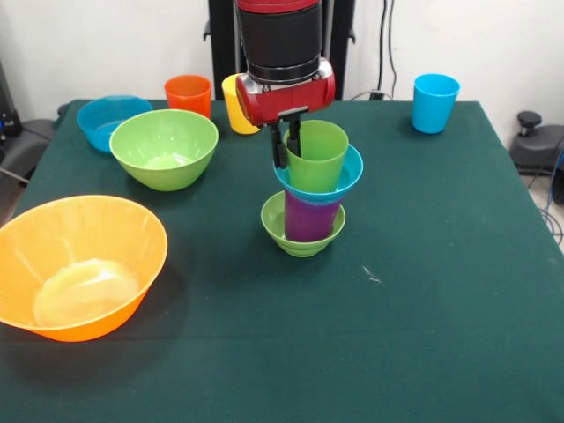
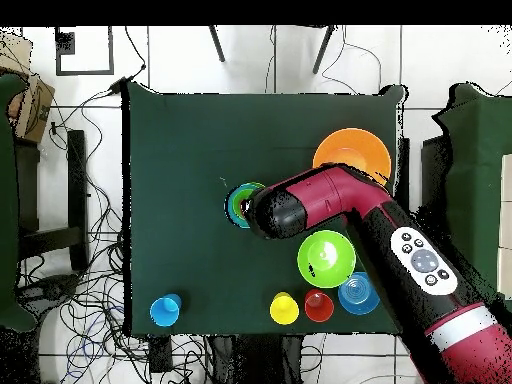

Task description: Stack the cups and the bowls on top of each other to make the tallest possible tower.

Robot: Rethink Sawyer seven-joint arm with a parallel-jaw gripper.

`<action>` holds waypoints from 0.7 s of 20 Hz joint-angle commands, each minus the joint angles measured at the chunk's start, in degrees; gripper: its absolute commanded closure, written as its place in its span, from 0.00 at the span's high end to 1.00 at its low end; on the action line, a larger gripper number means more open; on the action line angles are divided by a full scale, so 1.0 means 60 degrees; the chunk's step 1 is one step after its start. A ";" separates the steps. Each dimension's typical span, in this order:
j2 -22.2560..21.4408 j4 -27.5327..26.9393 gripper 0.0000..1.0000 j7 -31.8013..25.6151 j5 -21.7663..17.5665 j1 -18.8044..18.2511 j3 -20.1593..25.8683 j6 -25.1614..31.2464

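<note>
Plainly, the tower (image 1: 310, 198) stands near the middle of the green table (image 1: 441, 291): a small green bowl (image 1: 300, 240) at the base holds a purple cup (image 1: 308, 218), on which sits a small blue bowl (image 1: 345, 176) with a green cup (image 1: 317, 154) inside. The gripper (image 1: 286, 141) pinches the green cup's rim, one finger inside the wall and one outside. These look like light, stiff, glossy plastic pieces, likely slippery, so a rim grip suits them and the column may tip easily. The big orange bowl (image 1: 79, 264), medium green bowl (image 1: 165, 147) and blue bowl (image 1: 110, 119) look empty; the orange cup (image 1: 189, 93), yellow cup (image 1: 236, 106) and light blue cup (image 1: 435, 102) stand apart, unstacked.
</note>
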 commanded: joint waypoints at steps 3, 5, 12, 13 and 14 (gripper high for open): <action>0.0434 -0.0119 0.00 -0.2169 -0.0796 0.0244 -0.0291 -0.0198; 0.0383 -0.0085 0.00 -0.2154 -0.0761 0.0240 -0.0277 -0.0174; -0.0235 0.0535 0.00 -0.2283 -0.0436 -0.0076 -0.0061 0.0031; -0.0291 0.0604 0.00 -0.2287 -0.0403 -0.0117 -0.0043 0.0054; -0.0328 0.0670 0.00 -0.2294 -0.0383 -0.0153 -0.0024 0.0051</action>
